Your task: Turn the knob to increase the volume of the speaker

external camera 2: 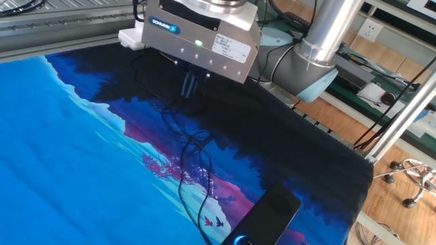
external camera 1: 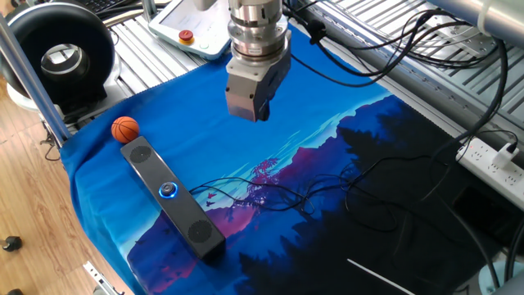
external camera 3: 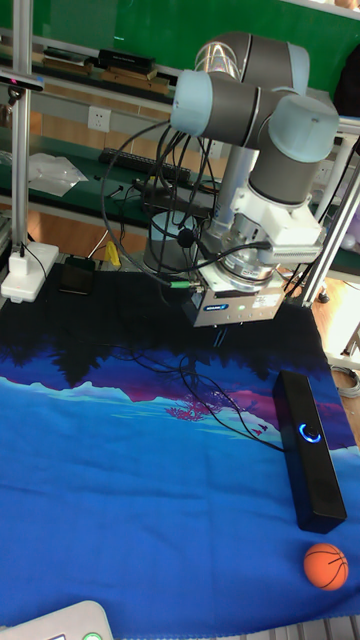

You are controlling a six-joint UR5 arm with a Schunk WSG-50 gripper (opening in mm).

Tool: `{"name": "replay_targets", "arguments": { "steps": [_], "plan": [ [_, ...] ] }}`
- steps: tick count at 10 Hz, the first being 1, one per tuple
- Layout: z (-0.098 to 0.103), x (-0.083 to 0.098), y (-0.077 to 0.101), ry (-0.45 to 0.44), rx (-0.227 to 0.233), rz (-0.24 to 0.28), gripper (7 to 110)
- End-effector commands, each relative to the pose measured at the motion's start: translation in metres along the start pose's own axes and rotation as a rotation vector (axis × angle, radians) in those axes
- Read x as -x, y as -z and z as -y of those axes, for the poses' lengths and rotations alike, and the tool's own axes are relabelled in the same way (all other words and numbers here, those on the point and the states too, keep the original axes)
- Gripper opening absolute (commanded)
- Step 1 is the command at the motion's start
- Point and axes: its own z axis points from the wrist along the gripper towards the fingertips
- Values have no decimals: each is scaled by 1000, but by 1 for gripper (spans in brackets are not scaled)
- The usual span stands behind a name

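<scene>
The grey two-finger pincer (external camera 1: 260,113) is hanging in the air above the blue landscape-printed cloth (external camera 1: 327,139), its dark fingers (external camera 2: 189,85) pressed close together and holding nothing. The long, narrow black soundbar speaker (external camera 1: 172,197) is lying well apart from the pincer, below it and off to one side, toward the table's edge. The small round knob ringed in glowing blue light (external camera 1: 168,190) is sitting midway along the bar's top face, untouched. A small orange basketball (external camera 1: 125,129) is resting just beside the bar's end, and thin black cables (external camera 1: 270,192) are trailing over the cloth under the pincer. The approach step appears to be in hand. The next move probably calls for travelling across to above the knob, spreading the fingers, descending to straddle it, then clenching and twisting.
</scene>
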Motion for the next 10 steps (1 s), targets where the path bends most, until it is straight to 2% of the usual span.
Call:
{"name": "replay_targets", "arguments": {
  "steps": [1,3,4,5,8,9,10],
  "plan": [
    [-15,20,-5,14,26,4,7],
    [-46,50,-12,-4,65,21,7],
    [-72,66,-18,8,108,36,7],
    [-95,84,-26,-17,104,50,7],
    [-144,118,-33,-117,91,54,7],
    [-154,124,-39,-135,89,64,7],
    [-157,131,-43,-127,101,94,7]
  ]
}}
